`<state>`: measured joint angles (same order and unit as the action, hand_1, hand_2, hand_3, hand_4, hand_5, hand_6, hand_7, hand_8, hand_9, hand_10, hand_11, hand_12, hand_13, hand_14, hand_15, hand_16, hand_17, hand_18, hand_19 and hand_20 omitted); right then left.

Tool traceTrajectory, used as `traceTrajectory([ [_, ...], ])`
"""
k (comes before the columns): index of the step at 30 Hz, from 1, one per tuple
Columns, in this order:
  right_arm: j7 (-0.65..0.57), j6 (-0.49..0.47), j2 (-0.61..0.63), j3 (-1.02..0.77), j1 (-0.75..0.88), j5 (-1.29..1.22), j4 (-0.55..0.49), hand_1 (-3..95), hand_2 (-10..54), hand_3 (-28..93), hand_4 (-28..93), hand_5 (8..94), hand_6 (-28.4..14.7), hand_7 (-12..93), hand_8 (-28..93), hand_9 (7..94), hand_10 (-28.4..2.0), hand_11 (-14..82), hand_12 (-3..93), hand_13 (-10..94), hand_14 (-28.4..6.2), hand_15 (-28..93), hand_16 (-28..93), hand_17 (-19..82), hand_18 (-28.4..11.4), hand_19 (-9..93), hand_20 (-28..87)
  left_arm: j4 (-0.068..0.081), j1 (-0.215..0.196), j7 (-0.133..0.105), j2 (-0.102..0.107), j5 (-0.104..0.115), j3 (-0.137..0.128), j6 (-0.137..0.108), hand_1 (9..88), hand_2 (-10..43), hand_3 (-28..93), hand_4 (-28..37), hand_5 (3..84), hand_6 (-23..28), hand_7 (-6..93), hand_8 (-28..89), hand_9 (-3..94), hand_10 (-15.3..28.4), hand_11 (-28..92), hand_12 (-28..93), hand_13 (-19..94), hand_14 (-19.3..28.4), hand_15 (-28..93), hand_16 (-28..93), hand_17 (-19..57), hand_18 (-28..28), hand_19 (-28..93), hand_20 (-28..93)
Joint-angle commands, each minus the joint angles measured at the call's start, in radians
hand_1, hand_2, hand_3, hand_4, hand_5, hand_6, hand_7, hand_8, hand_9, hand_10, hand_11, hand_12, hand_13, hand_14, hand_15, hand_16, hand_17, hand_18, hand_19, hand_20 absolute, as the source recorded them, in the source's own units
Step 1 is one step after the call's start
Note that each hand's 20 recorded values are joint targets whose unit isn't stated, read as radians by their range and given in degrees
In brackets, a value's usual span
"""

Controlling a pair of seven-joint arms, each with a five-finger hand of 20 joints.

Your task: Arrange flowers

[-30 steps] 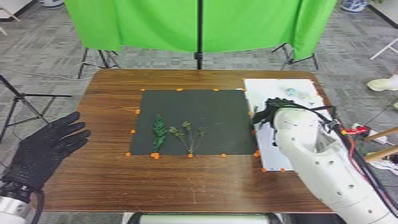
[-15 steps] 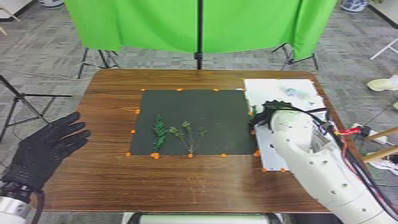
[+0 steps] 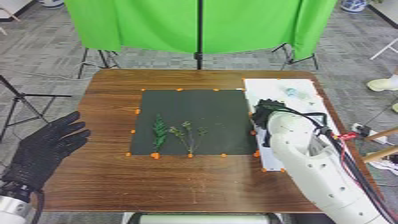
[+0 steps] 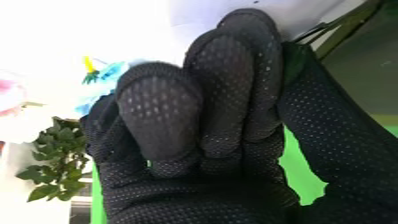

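My right hand [image 3: 266, 114] is over the seam between the dark mat [image 3: 191, 102] and the white board [image 3: 275, 86]. In the right wrist view, my right hand [image 4: 160, 112] has its thumb against the fingers, pinching a green stem [image 4: 342, 32] that runs out past the thumb's tip. On the mat's lower part lie a dark green leafy sprig [image 3: 160, 133] and, beside it, a thin branching sprig [image 3: 189, 137]. A pale blue patch [image 3: 293, 92] shows on the board; blue petals [image 4: 108, 80] appear near the fingers. My left hand [image 3: 49, 142] rests open at the table's left side.
Orange markers [image 3: 155, 156] line the mat's edges. The brown table [image 3: 178, 185] extends around it, with a green curtain [image 3: 142, 25] and a black stand [image 3: 199, 57] behind. In the right wrist view are a pink bloom [image 4: 11, 95] and a leafy plant [image 4: 58, 160].
The right arm has shifted slightly to the left and its wrist has turned a little, the hand staying near the mat's right edge. The left hand and both sprigs are unmoved.
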<state>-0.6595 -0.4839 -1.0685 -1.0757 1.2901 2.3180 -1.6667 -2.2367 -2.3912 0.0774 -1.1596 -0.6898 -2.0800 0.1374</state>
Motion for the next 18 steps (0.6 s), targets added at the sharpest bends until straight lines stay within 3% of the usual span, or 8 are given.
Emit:
traceTrajectory([
  [1,0.059,0.108,0.015,-0.024,0.073,-0.001,-0.048,37.4,-4.0,92,-18,87.8,-6.2,43,7,92.9,-8.8,44.1,24.4,88,-5.4,67,24,48,-19.0,93,56,0.007,-0.008,0.006,-0.007,-0.005,0.003,-0.002,25.6,-0.2,72,-25.3,35.3,3.4,19.8,-11,30.3,12.4,26,15,23,15.4,41,-3,-8.3,22.0,48,8],
  [13,0.130,0.220,0.014,-0.079,0.100,-0.075,-0.164,36.2,-2.4,92,-16,89.1,-6.9,44,5,93.6,-8.7,45.7,24.9,88,-5.8,69,24,48,-19.4,93,59,0.005,-0.013,0.002,-0.008,-0.004,0.002,-0.002,25.5,-0.2,72,-25.3,35.3,3.4,20.0,-11,30.3,12.3,26,15,23,15.4,41,-3,-8.3,21.9,48,8],
  [18,0.131,0.186,0.003,-0.090,0.116,-0.111,-0.196,36.1,-2.2,92,-16,89.2,-7.0,44,5,93.7,-8.6,46.1,24.8,88,-5.8,69,24,48,-19.4,93,59,0.004,-0.015,0.000,-0.008,-0.005,0.000,-0.002,25.6,-0.2,72,-25.2,35.4,3.4,19.9,-11,30.2,12.3,27,15,23,15.5,41,-3,-8.3,22.0,48,8],
])
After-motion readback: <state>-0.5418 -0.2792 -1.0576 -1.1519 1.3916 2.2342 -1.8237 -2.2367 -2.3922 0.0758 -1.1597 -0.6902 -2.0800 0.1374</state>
